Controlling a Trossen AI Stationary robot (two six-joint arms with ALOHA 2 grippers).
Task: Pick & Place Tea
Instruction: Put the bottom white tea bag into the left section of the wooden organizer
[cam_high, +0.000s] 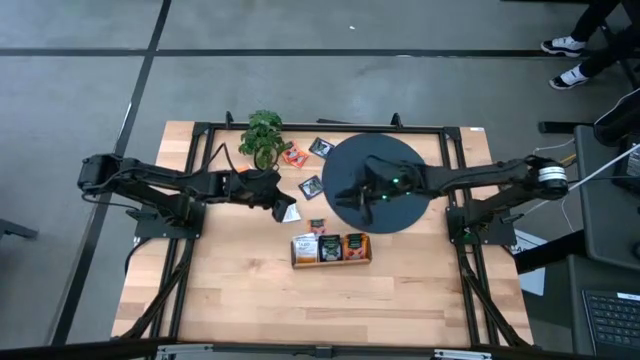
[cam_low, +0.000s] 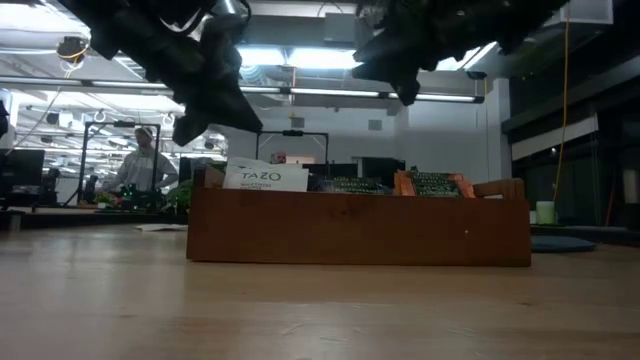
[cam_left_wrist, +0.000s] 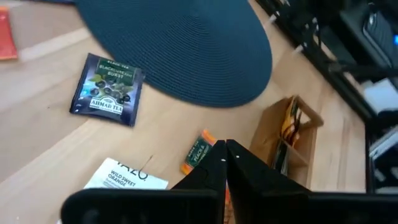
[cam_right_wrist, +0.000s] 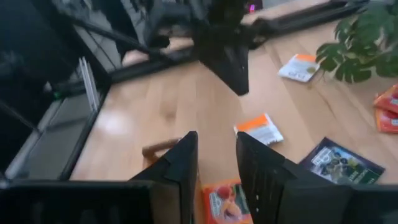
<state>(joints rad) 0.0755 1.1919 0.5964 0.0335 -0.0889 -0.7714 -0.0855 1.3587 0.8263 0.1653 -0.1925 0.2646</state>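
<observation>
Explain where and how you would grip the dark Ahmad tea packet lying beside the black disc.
The Ahmad tea packet lies flat on the wooden table, so nothing can be gripped from the side. Come straight down and pinch two opposite edges, probably at the half away from the black disc, whose rim sits close by. The left gripper hovers nearest.

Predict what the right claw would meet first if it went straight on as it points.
Probably the left gripper, straight ahead of the right claw, though depth is unclear.
</observation>
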